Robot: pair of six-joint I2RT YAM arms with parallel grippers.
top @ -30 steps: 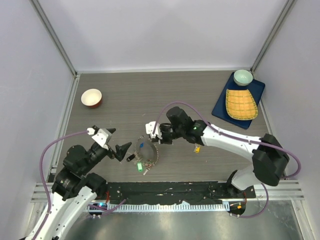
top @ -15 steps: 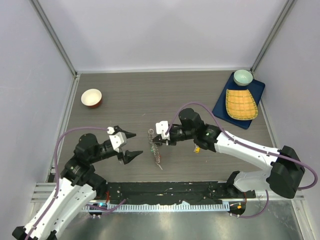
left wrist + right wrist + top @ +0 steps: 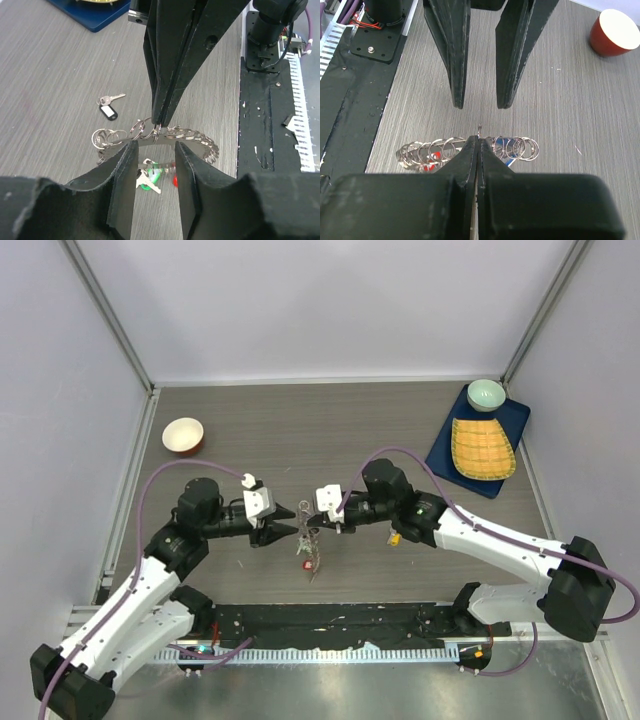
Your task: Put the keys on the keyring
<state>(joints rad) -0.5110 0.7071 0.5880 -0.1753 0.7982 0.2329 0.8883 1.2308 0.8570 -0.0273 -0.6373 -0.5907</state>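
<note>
- The chief risk, as we judge it, is that the large thin grey metal keyring [image 3: 307, 530] twists or slips from the right hand [image 3: 479, 142]. That hand is pressed together on only a narrow bit of the band, so a sideways nudge from the left hand [image 3: 156, 150] could be enough.
- A second risk is that the left hand's black fingers [image 3: 122, 175] catch the fringe of small silver rings [image 3: 512, 147] rather than the band itself (the fringe is crowded just there), which would give a loose hold.
- The keyring hangs between the two hands over the grey wood-grain table [image 3: 400, 430] and looks edge-on from above. Red-tagged [image 3: 304, 562] and green-tagged [image 3: 150, 177] keys dangle under it. We cannot tell whether the lowest ones touch the table.
- A loose silver key with a black plastic tag [image 3: 111, 106] lies on the table, apart from the ring and not yet threaded.
- The right arm reaches leftward, well above the table's middle. The left arm reaches rightward to face it, its hand half spread with both fingertips just short of the band. As far as we can see, neither finger touches it.
</note>
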